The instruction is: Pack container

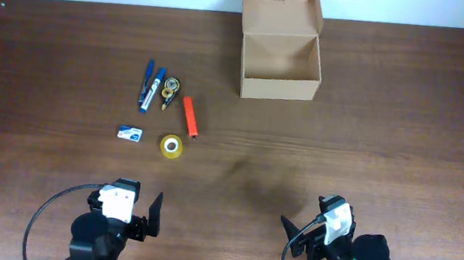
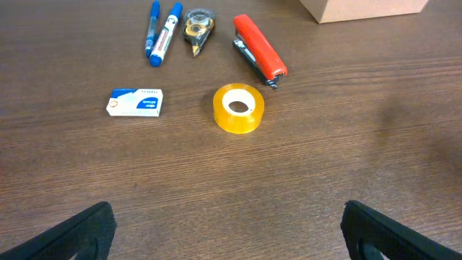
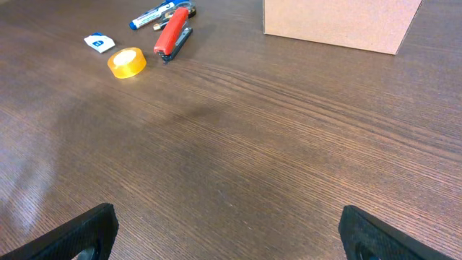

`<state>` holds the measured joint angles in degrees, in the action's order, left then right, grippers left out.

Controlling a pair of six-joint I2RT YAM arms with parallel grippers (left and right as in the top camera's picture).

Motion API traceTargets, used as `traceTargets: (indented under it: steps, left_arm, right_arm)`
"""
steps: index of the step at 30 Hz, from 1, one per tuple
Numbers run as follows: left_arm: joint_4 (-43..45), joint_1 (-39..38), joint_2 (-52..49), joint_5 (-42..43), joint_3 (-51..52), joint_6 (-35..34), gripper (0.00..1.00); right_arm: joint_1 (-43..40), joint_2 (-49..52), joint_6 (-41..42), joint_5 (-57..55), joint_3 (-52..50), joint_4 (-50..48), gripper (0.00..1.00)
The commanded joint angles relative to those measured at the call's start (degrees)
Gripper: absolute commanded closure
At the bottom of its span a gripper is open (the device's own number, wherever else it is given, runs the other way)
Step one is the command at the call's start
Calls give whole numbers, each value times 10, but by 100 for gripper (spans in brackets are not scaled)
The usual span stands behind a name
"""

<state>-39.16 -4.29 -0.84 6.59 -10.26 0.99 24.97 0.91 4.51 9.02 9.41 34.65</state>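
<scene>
**A:** What takes up the most room?

**B:** The dark wooden table (image 1: 398, 161). After that comes the container (image 1: 276, 88), a plain brown cardboard box at the far side, right of centre. Its lid (image 1: 280, 8) is swung back, away from the arms.

**A:** And what is in it?

**B:** From overhead I see only its own bare cardboard floor and inner walls (the wrist cameras catch just an outer wall).

**A:** Where are the arms?

**B:** Both are at the near edge, well apart from the container. The left gripper (image 2: 231, 238) has its fingers spread wide, one at each lower corner of its wrist view. The right gripper (image 3: 227, 235) is the same, with its fingers far apart over bare wood.

**A:** And the loose things?

**B:** They lie clustered on the table left of the container, and none touches it. The orange-red stapler (image 1: 190, 116) is the nearest of them to the box. Left of it a blue marker (image 1: 155, 90) and a thinner blue pen (image 1: 147, 77) lie side by side. Closer to the arms, a yellow roll of tape (image 1: 171, 145) lies flat with its hole up, just beside the stapler's near end. A correction-tape dispenser (image 1: 170, 91) sits between the marker and the stapler. Left of the roll is a small blue-and-white box of staples (image 1: 130, 134).
</scene>
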Motion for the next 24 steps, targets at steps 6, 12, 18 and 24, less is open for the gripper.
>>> traceTargets:
  steps: [6,12,18,24]
  left_arm:
    - [1,3,5,-4,3,-2,0]
    - [1,3,5,-4,3,-2,0]
    - [1,3,5,-4,3,-2,1]
    - [1,3,5,-4,3,-2,0]
  right_arm:
    - [6,-7,2,-9,-4,-2,1]
    - [6,-7,2,-7,-4,-3,1]
    - [6,-7,4,5,-4,-28,1]
    - [6,-7,111,15,-5,-66,1]
